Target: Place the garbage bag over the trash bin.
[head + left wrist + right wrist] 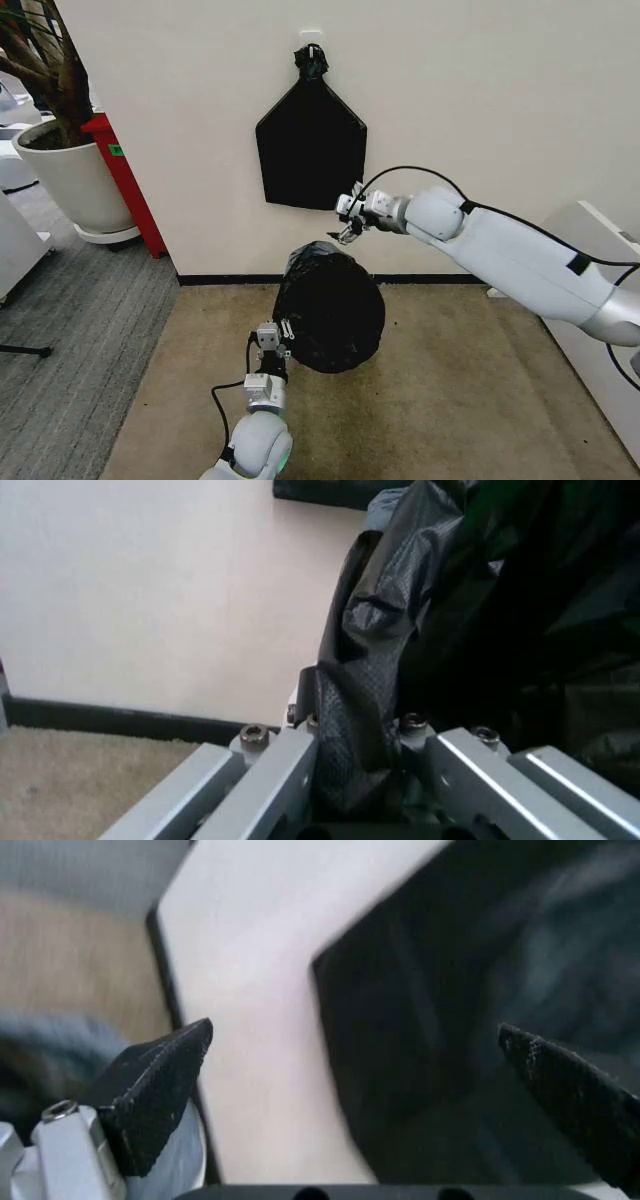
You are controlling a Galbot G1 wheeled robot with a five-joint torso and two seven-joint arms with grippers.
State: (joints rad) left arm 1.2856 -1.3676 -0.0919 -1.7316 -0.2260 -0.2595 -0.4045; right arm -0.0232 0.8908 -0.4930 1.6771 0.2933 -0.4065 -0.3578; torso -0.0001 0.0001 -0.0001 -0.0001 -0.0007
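Note:
The garbage bag [330, 308] is a crinkly black mass bulging round above the tan floor, close to the wall. My left gripper [280, 330] is at its lower left edge, shut on a fold of the bag [365, 705]; in the left wrist view the plastic runs down between the fingers. My right gripper [349, 228] hangs just above the bag's top, open, touching nothing. In the right wrist view its fingertips [165, 1065] stand wide apart around an empty gap [355, 1027]. The trash bin is hidden.
A flat black bag bundle [311, 145] hangs on the wall right behind my right gripper. A white planter pot [75, 180] and a red stand [125, 180] sit at the left. White furniture [600, 250] stands at the right. Tan carpet lies in front.

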